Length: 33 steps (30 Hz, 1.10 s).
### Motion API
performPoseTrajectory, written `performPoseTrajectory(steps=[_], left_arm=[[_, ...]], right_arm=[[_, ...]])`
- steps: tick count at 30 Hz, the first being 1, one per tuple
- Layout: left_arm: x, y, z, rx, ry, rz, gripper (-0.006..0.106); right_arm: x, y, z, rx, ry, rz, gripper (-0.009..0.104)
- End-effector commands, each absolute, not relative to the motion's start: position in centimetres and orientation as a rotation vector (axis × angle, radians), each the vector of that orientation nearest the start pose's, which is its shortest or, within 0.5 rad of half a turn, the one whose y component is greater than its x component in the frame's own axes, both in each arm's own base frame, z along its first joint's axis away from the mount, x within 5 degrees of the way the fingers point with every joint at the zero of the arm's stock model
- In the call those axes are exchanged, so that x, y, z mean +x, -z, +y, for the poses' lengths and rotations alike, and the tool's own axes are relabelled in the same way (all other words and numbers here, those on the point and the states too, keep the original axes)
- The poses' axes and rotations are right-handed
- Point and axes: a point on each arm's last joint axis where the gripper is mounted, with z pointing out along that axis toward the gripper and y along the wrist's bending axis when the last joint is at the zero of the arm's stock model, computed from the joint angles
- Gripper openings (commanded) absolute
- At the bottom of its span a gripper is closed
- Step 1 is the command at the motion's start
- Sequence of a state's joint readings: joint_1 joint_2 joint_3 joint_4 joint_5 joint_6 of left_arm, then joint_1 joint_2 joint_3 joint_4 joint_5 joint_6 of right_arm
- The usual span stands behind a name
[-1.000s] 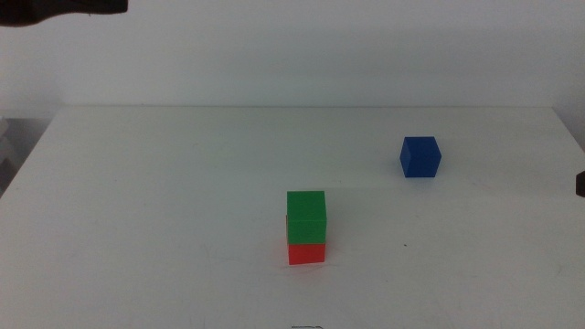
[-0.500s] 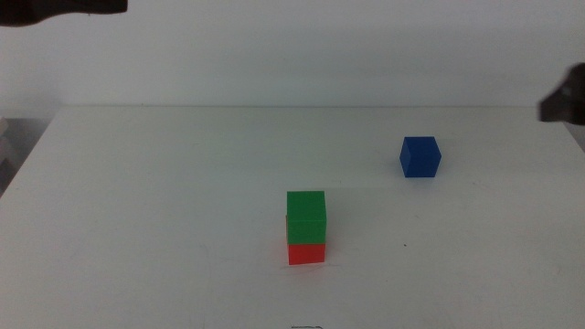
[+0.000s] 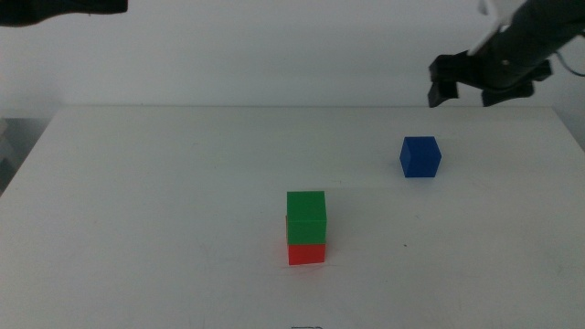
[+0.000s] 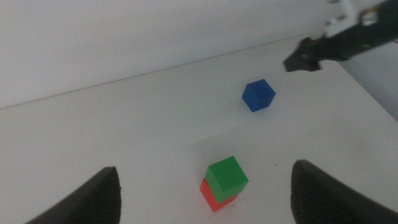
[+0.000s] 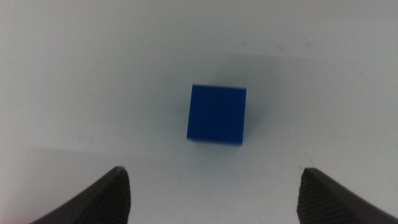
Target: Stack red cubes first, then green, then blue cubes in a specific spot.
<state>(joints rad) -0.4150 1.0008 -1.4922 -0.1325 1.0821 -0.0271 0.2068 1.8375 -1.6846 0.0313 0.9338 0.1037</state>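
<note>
Middle view: your right gripper [image 3: 457, 90] hovers above the blue cube [image 3: 420, 156], well apart from the green cube [image 3: 306, 216] stacked on the red cube [image 3: 307, 253].

Left wrist view: left gripper's jaws apart, idle, high over the desk [image 4: 93, 137].

Right wrist view: jaws wide apart, blue cube centred ahead of them. It looks light, rigid, smooth; pinch two opposite flat faces.

The red cube [image 3: 306, 253], green cube [image 3: 306, 216] and blue cube [image 3: 420, 156] are all looking plain and matt. The white table [image 3: 164, 210] is looking smooth.
</note>
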Motion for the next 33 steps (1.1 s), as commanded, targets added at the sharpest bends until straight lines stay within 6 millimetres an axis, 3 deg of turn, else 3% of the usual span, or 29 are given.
performPoseTrajectory(steps=[1, 10, 27, 30, 33], left_arm=[[13.6, -50.7, -7.2, 0.388, 0.454, 1.951, 0.094], [13.6, -50.7, -7.2, 0.388, 0.453, 1.951, 0.094], [13.6, -50.7, -7.1, 0.388, 0.448, 1.951, 0.094], [13.6, -50.7, -7.1, 0.388, 0.448, 1.951, 0.094], [13.6, -50.7, -7.1, 0.388, 0.448, 1.951, 0.094]], right_arm=[[41.5, -33.8, 8.9, -0.119, -0.154, 2.485, 0.087], [45.8, -30.2, 9.8, -0.121, -0.145, 2.54, 0.087], [48.2, -23.3, 10.3, -0.107, -0.136, 2.645, 0.083], [48.4, -22.6, 10.3, -0.106, -0.137, 2.661, 0.069], [48.4, -22.6, 10.3, -0.109, -0.136, 2.661, 0.028]])
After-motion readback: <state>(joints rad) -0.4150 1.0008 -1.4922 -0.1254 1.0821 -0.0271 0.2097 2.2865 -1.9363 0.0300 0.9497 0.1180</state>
